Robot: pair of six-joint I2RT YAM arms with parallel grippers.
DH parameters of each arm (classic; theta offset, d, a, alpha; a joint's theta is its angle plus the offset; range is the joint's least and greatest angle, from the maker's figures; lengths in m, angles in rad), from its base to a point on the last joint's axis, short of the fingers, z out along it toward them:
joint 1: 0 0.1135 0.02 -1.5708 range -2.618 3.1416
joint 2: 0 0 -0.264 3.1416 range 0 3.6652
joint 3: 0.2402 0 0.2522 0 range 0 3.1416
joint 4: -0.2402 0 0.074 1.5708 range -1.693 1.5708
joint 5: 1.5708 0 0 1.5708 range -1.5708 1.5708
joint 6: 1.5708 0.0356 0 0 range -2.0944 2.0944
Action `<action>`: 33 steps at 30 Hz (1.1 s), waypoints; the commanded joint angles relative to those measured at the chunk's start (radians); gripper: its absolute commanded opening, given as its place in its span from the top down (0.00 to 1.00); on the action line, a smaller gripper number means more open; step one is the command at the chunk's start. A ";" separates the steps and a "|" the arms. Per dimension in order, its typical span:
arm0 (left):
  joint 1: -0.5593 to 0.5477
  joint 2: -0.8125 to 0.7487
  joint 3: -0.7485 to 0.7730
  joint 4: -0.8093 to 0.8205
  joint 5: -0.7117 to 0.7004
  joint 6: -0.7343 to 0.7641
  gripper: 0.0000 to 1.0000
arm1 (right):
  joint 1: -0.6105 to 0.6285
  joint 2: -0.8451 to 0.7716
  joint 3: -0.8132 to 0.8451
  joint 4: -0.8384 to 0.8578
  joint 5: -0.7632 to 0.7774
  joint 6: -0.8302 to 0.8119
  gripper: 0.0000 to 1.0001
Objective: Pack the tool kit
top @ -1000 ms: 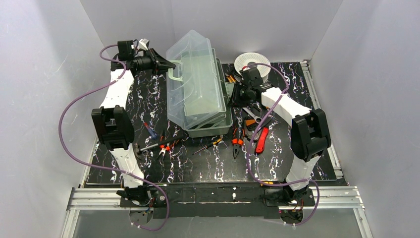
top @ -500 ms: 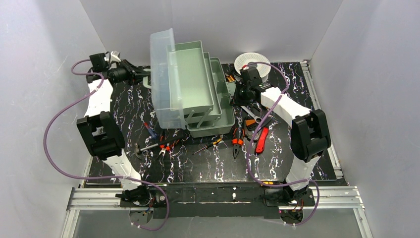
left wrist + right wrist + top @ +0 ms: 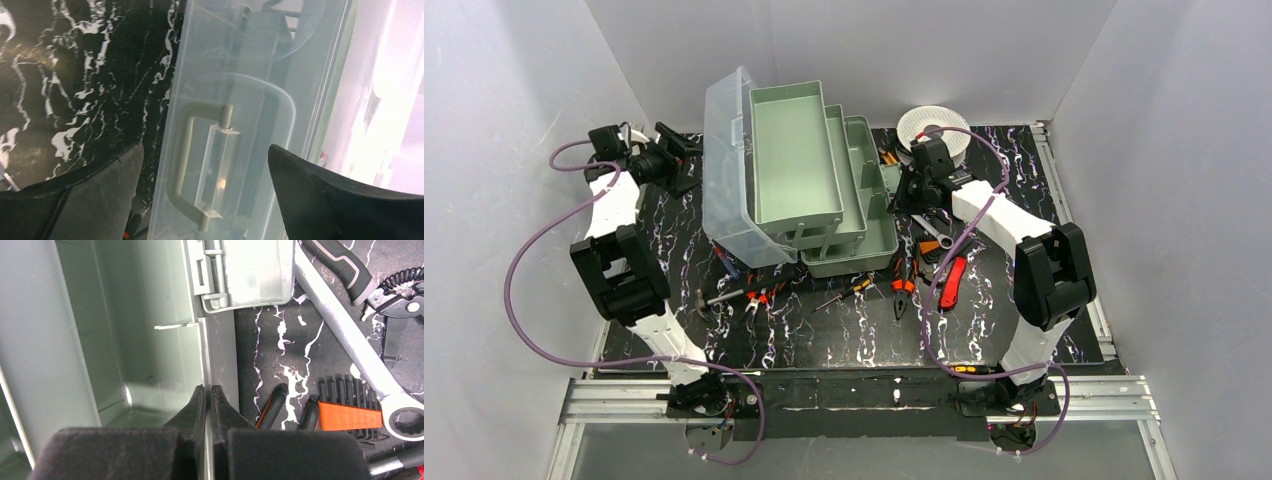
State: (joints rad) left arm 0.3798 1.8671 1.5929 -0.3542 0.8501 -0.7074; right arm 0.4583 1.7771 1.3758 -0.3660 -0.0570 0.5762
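The tool kit's box (image 3: 864, 245) stands open at the back middle. Its translucent lid (image 3: 722, 170) is swung over to the left and its sage-green trays (image 3: 794, 150) are fanned out in steps. My left gripper (image 3: 676, 160) sits just left of the lid, open. In the left wrist view its fingers (image 3: 115, 190) stand wide apart either side of the lid's green handle (image 3: 182, 155), without touching it. My right gripper (image 3: 209, 388) is shut on the thin right wall (image 3: 220, 350) of the box's base. Loose tools lie on the mat: orange-handled pliers (image 3: 902, 290), a red knife (image 3: 952, 283), screwdrivers (image 3: 744, 295).
A white perforated spool (image 3: 934, 125) stands at the back, right of the box. A silver wrench (image 3: 345, 335) and an orange hex-key set (image 3: 345, 415) lie beside my right gripper. White walls enclose the black marbled mat (image 3: 824, 340) on three sides.
The lid has swung from partly open over to the left and the trays have spread open. My left gripper pulled left with the handle, then opened and let go. My right gripper closed on the box wall.
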 commanded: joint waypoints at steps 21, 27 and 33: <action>0.230 0.005 -0.542 0.750 0.084 -0.563 0.06 | 0.013 -0.053 -0.172 0.203 -0.098 0.150 0.99; 0.232 -0.090 -0.497 0.587 0.026 -0.417 0.06 | 0.021 -0.068 -0.210 0.246 -0.095 0.186 0.99; 0.224 -0.301 -0.382 0.232 -0.191 -0.143 0.02 | 0.021 -0.109 -0.239 0.293 -0.071 0.203 0.99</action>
State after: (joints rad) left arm 0.6041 1.7634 1.1133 0.0967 0.7986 -1.0595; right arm 0.4549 1.6943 1.1702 -0.1001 -0.1062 0.7170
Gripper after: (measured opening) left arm 0.979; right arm 0.042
